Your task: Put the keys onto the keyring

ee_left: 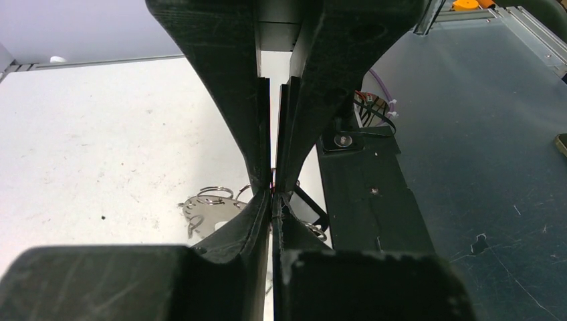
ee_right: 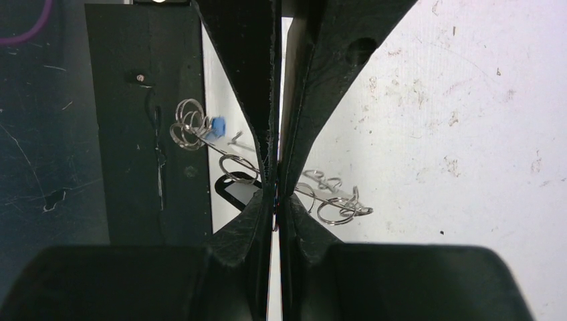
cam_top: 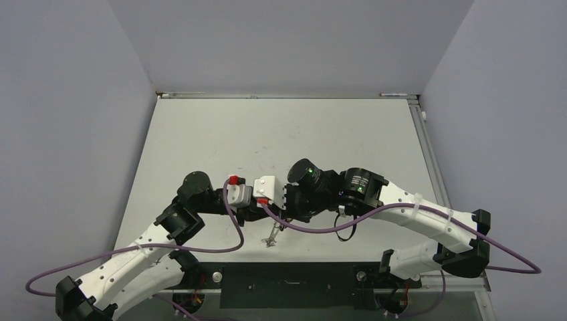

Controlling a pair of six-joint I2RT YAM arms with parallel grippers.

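I have two hands meeting near the front edge of the tabletop [cam_top: 267, 134]. My right hand [ee_right: 275, 190] is clamped on the one keyring [ee_left: 208, 208], which runs edge-on through its fingers, clear of the surface. Its single blue tag [ee_right: 217, 126] sits at the far end among several wire loops [ee_right: 189, 124]. My left hand [ee_left: 273, 190] is fully closed just beside the ring. I cannot tell whether it pinches anything, nor can I pick out the key.

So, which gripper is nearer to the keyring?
Right. The right fingers are shut on the keyring, which sticks out on both sides of them. The left fingers are shut just in front of it; contact there is unclear.
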